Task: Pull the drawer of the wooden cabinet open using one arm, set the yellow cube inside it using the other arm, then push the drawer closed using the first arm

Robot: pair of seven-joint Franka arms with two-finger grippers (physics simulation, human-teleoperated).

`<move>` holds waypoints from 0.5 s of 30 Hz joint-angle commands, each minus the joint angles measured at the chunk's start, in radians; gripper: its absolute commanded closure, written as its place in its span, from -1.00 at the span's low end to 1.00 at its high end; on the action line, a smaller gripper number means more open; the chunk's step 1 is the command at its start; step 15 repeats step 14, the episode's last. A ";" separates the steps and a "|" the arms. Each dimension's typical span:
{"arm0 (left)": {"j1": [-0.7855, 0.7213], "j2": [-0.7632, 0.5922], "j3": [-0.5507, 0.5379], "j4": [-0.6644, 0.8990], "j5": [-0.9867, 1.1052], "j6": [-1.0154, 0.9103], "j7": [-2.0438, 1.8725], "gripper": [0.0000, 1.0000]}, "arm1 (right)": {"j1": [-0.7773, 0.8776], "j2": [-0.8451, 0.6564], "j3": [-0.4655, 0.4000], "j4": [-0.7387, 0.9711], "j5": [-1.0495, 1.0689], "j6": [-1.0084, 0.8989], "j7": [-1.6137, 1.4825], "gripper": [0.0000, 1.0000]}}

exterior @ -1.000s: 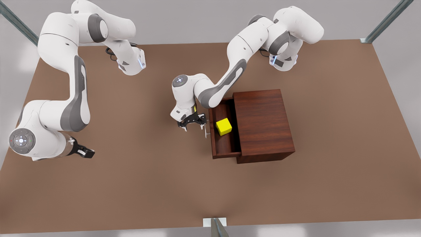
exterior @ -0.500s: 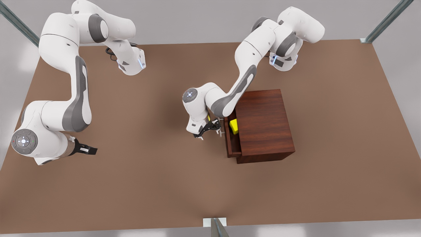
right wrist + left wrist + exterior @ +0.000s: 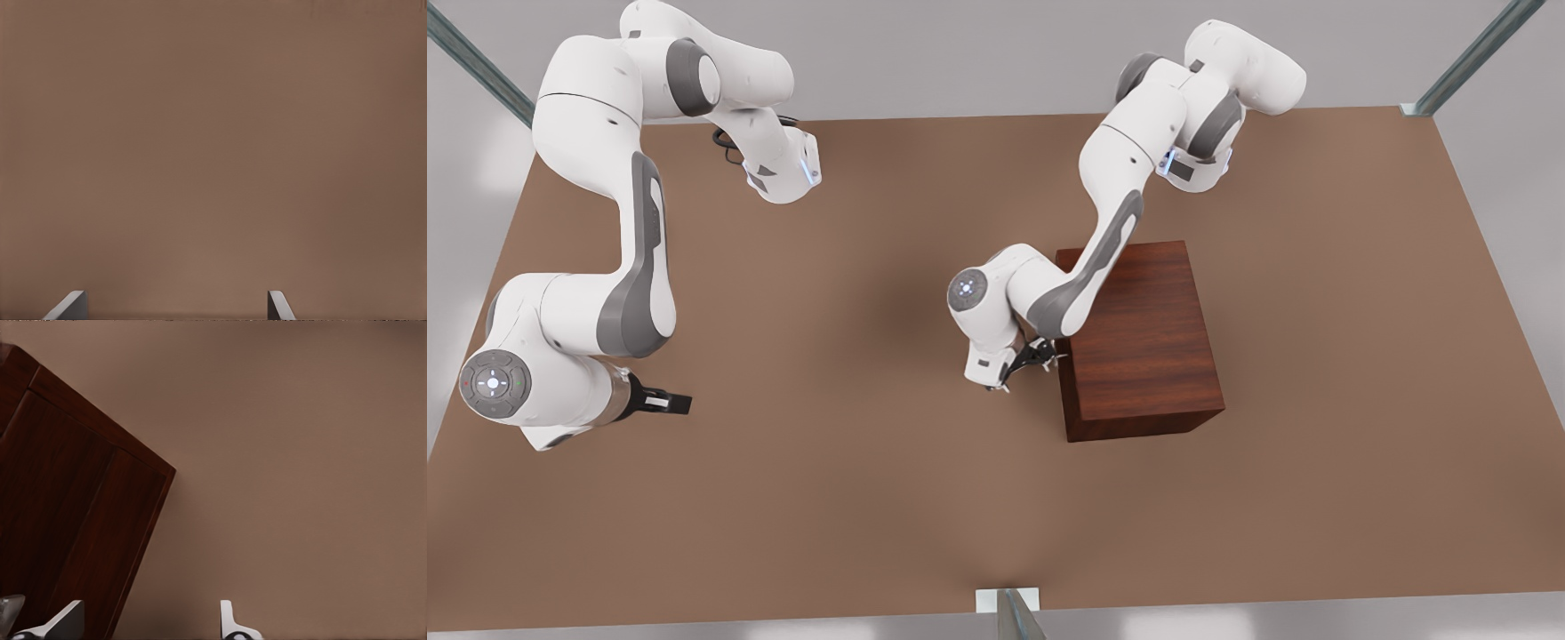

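Note:
The wooden cabinet (image 3: 1143, 333) stands right of the table's middle, and its frame (image 3: 141, 527) shows close up in the left wrist view. Its drawer (image 3: 53, 513) is pushed in, its front level with the cabinet's face. The yellow cube is hidden. My left gripper (image 3: 1033, 359) sits against the cabinet's face on the front view's left side. It is open (image 3: 148, 623), with nothing between its fingers. My right gripper (image 3: 669, 403) waits high over the table at the front view's far left, open (image 3: 177, 303) over bare table.
The brown table (image 3: 871, 498) stretches wide around the cabinet. Both arm bases (image 3: 783, 173) stand at the far edge. Metal frame posts (image 3: 1009, 613) rise at the near edge and at the far corners.
The left gripper has moved towards the front view's right and pushed the drawer in from open to shut. The yellow cube went out of sight inside. The right arm has barely moved.

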 commanded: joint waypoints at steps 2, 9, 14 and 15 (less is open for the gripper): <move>0.013 -0.105 -0.002 0.004 -0.067 -0.152 0.083 -1.00 | 0.000 -0.001 0.000 0.000 0.000 -0.002 -0.066 -1.00; 0.625 -0.693 0.006 -0.481 -0.397 -0.173 1.166 -1.00 | 0.000 -0.001 0.000 0.000 0.000 0.000 -0.067 -1.00; 0.618 -0.652 0.008 -0.436 -0.386 -0.083 1.157 -1.00 | 0.000 -0.001 -0.002 -0.006 0.009 -0.006 -0.067 -1.00; 0.618 -0.652 0.008 -0.436 -0.386 -0.083 1.157 -1.00 | 0.000 -0.001 -0.002 -0.006 0.009 -0.006 -0.067 -1.00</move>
